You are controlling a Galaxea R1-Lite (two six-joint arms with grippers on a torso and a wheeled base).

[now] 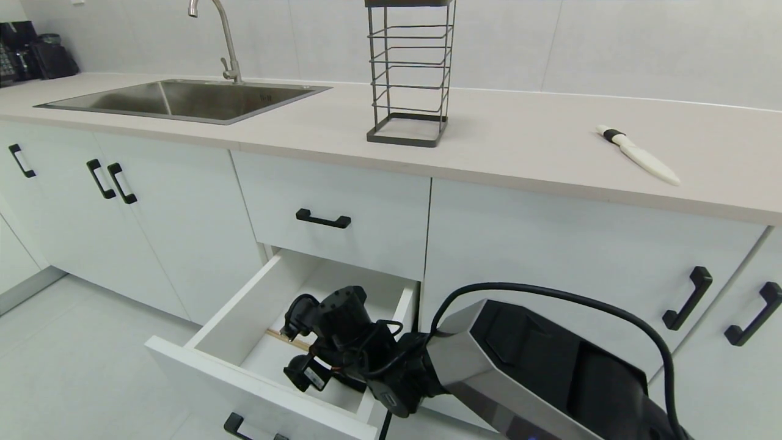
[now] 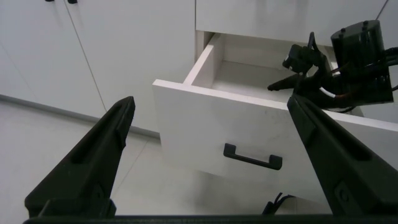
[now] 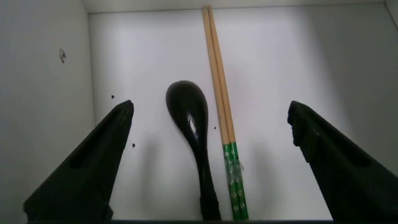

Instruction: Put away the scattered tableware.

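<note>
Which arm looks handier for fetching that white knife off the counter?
Probably the right: the knife lies far right on the counter, and that arm's jaws hang open and empty over the drawer.

The pale counter point(image 1: 519, 140) carries a tall dark wire rack point(image 1: 409, 73), standing upright. Well to the rack's right a white knife point(image 1: 638, 154) with a black band lies flat on the counter. To the rack's left a steel sink point(image 1: 183, 101) is set into the top, a faucet point(image 1: 223, 36) behind it. Below the rack a white drawer point(image 1: 244, 318) stands open; on its floor a black spoon point(image 3: 193, 134) lies just beside a pair of wooden chopsticks point(image 3: 221, 106).
</note>
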